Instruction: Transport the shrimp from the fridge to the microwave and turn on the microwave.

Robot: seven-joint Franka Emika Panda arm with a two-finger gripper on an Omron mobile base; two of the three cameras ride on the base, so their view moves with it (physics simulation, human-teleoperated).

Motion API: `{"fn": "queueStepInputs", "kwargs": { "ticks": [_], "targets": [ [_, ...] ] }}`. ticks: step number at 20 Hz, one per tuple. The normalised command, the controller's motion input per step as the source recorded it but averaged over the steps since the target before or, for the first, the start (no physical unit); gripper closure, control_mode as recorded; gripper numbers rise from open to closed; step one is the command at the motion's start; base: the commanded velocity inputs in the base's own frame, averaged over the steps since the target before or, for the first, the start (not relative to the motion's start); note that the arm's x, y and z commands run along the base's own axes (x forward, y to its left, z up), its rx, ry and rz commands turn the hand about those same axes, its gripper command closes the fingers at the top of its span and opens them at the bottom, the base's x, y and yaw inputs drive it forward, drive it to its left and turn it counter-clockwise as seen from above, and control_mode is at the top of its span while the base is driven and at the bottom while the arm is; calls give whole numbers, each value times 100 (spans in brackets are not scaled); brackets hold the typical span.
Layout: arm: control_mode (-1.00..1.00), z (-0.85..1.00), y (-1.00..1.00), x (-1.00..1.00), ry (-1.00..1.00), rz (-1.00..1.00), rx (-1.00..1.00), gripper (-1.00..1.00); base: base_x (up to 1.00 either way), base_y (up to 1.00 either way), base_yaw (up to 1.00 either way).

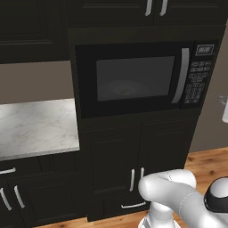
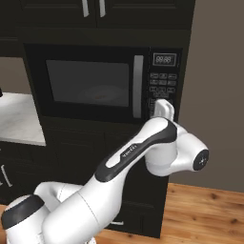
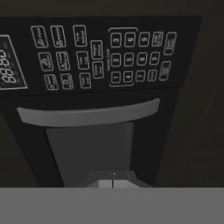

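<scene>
The microwave (image 1: 138,78) sat built into a column of dark cabinets, filling the upper middle of the left base view, its door closed and the curved silver handle (image 1: 181,75) standing upright just left of the keypad (image 1: 197,82). Through the dim window a pale round turntable (image 1: 121,87) could be made out; no shrimp could be seen on it in the right base view. At the left of that same view a marble counter (image 1: 33,127) ran up to the cabinet column, and wooden floor (image 1: 209,162) showed at the lower right. In the right base view the white arm (image 2: 138,147) rose from the lower left and bent toward the keypad at the right of the microwave, its hand up near the lower buttons. In the hand view the gripper (image 3: 113,181) appeared at the bottom centre with its two tips pressed together, empty, before the rotated keypad, display (image 3: 8,65) and handle.
</scene>
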Motion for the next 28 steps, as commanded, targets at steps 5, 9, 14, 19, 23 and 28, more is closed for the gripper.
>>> {"fn": "queueStepInputs", "kwargs": {
  "ticks": [5,9,14,19,23,28],
  "targets": [
    [-100,-31,-3,30,4,0,3,100,0,0,0],
    [-100,-25,-7,23,2,0,3,100,0,0,0],
    [-100,-23,-7,22,1,0,1,100,0,0,0],
    [-100,-13,-14,13,1,0,3,100,0,0,0],
    [-100,-6,-21,8,1,0,4,100,0,0,0],
    [-100,-15,-14,16,1,-1,0,100,0,0,0]
  ]
}}
